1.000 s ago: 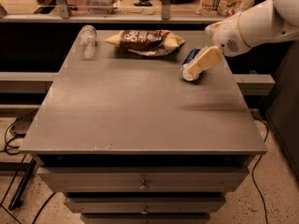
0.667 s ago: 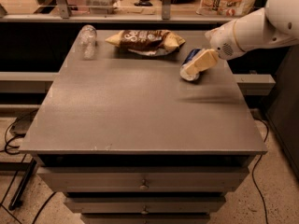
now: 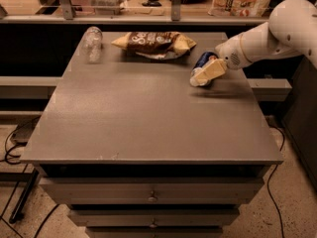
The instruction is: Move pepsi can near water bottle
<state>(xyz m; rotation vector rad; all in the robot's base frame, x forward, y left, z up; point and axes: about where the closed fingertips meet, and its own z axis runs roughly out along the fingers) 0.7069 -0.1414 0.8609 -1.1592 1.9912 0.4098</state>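
The pepsi can [image 3: 202, 60] is dark blue and sits tilted between the cream fingers [image 3: 208, 73] of my gripper [image 3: 204, 71], near the table's back right. The gripper is just starting to close around the can, which lies on the grey table [image 3: 148, 113], with a shadow beneath it. My white arm [image 3: 267, 31] reaches in from the upper right. The water bottle [image 3: 91, 43] is clear and lies on its side at the back left corner, far to the left of the can.
A brown-and-yellow snack bag [image 3: 153, 43] lies at the back middle of the table, between the bottle and the can. A glass-fronted counter [image 3: 148, 4] stands behind the table. Drawers [image 3: 151, 197] are below the tabletop. Cables [image 3: 12, 143] lie on the floor at left.
The gripper has shifted slightly left and toward the front. The bottle and the snack bag have not moved.
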